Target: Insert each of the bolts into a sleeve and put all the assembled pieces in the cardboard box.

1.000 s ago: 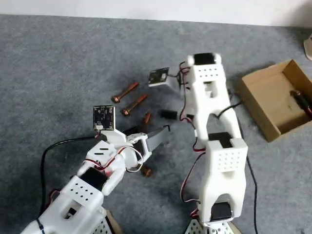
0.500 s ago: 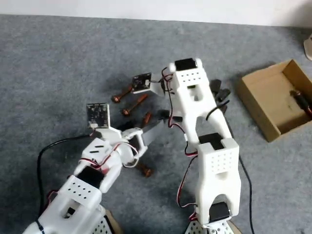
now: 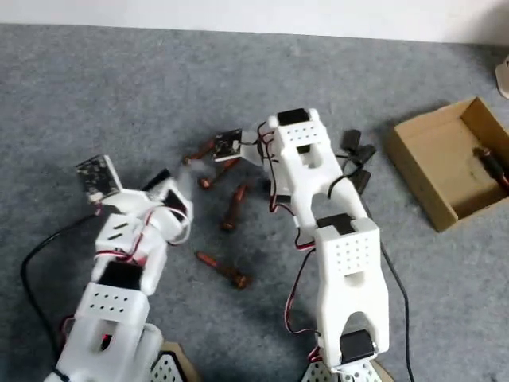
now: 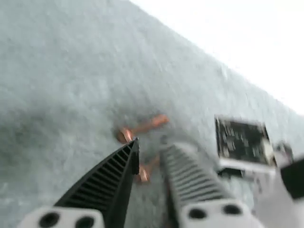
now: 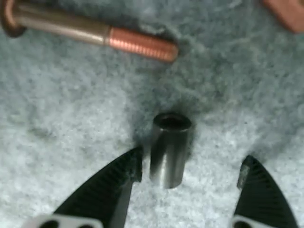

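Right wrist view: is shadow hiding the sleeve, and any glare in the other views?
Right wrist view: shadow darkens the carpet around the sleeve, yet its rim and bore show inside the open right end effector. Left wrist view: the area beyond the carpet is washed out white. High view: even light, no glare.

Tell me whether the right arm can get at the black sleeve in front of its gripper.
Probably yes. The right gripper is open and the sleeve sits between its fingers, nearer one of them. Nothing else lies in the gap; the closest bolt lies apart, beyond the sleeve.
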